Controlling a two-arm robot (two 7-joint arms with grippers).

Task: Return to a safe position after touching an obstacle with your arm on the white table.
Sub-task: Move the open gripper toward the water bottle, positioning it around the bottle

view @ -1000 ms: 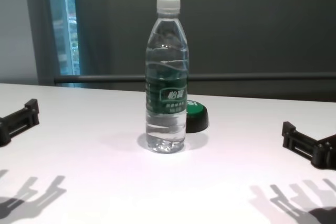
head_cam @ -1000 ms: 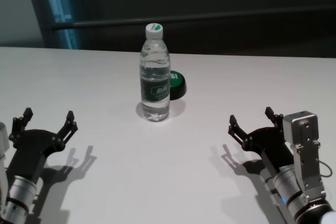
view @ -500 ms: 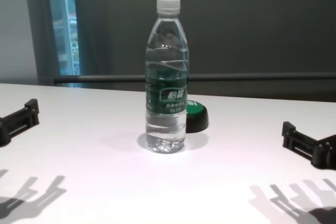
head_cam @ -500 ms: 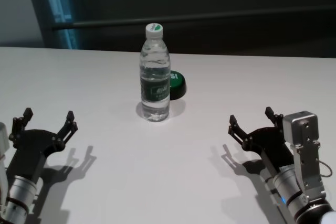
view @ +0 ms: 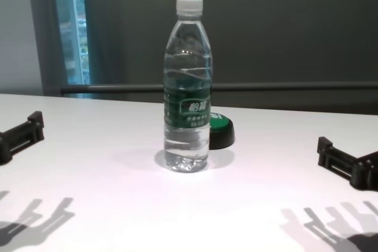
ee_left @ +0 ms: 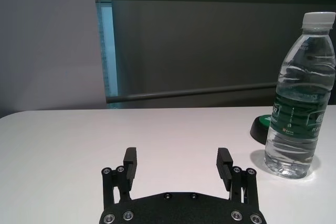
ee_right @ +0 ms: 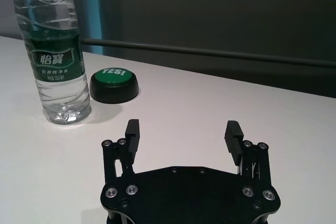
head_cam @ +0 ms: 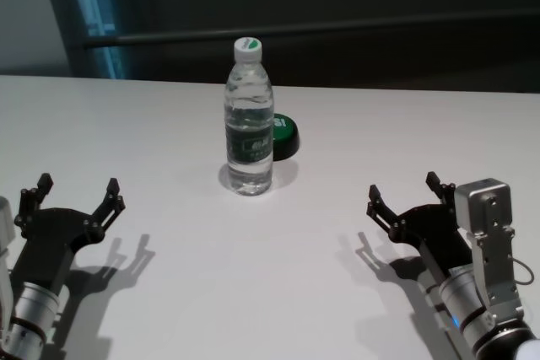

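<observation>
The obstacle, a tall clear water bottle (head_cam: 249, 124) with a white cap and dark green label, stands upright on the white table (head_cam: 270, 267) at the middle back. It also shows in the chest view (view: 188, 87), the left wrist view (ee_left: 299, 98) and the right wrist view (ee_right: 55, 51). My left gripper (head_cam: 74, 194) hovers open and empty at the near left, well apart from the bottle; it shows in its wrist view (ee_left: 178, 163). My right gripper (head_cam: 403, 191) hovers open and empty at the near right, also apart; it shows in its wrist view (ee_right: 182, 132).
A black button with a green top (head_cam: 284, 135) marked YES sits just behind and to the right of the bottle, touching or nearly so. A dark wall and rail (head_cam: 337, 27) run behind the table's far edge.
</observation>
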